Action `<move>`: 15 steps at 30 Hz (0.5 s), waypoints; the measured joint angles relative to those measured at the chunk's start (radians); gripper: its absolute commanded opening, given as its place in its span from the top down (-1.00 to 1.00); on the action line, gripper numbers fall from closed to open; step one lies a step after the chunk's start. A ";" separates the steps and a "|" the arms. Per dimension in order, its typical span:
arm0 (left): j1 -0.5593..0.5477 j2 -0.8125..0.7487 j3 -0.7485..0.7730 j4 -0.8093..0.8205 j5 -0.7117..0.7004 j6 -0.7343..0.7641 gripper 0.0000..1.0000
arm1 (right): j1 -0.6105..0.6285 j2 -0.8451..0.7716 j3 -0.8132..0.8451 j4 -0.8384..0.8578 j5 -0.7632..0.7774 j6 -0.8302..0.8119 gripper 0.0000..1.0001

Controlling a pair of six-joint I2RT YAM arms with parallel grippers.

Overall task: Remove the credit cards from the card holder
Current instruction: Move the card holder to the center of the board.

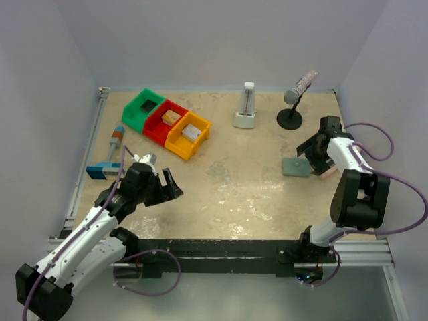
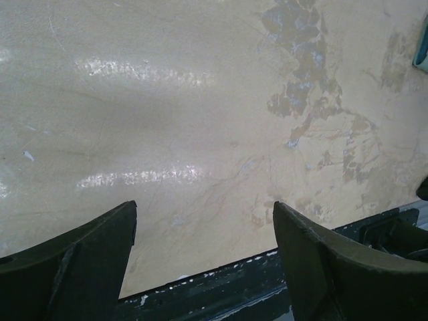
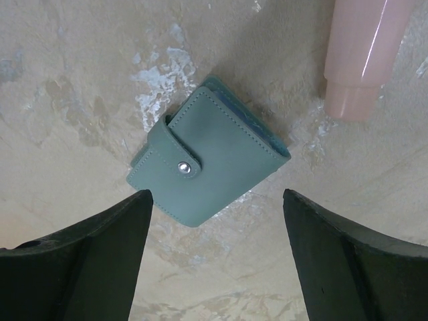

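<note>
From above, my left gripper [image 1: 170,186] hangs over bare table [image 1: 234,194] with its fingers spread and nothing between them. Beyond it and off to its left lies a blue-and-white block with a handle [image 1: 110,157]. Further ahead stand a green bin [image 1: 142,109], a red bin [image 1: 167,120] and a yellow bin [image 1: 188,134] in a row. My right gripper [image 1: 307,155] is tilted down over the card holder [image 1: 295,166], which lies flat on the table just under and ahead of its tips. A pink object [image 1: 326,175] lies close beside that wrist.

Through my left wrist camera, the left gripper [image 2: 204,221] is wide open and empty, with only the scuffed table [image 2: 167,100] below it.

Through my right wrist camera, the right gripper [image 3: 217,197] is also wide open and grips nothing. The card holder [image 3: 214,157] sits just ahead of the gap between my fingers, touching neither. It is folded closed, its side tab fastened by a silver snap [image 3: 183,168]. A pink cylinder [image 3: 361,53] lies beyond my right-hand finger, apart from the holder.
</note>
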 measured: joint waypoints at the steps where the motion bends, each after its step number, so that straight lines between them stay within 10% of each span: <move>1: 0.000 0.000 0.000 0.002 0.005 -0.005 -0.74 | -0.003 0.005 0.000 -0.003 -0.005 0.013 -0.66; 15: 0.000 0.011 -0.043 0.055 0.043 -0.035 -0.70 | -0.015 0.101 0.048 -0.038 -0.042 0.086 -0.58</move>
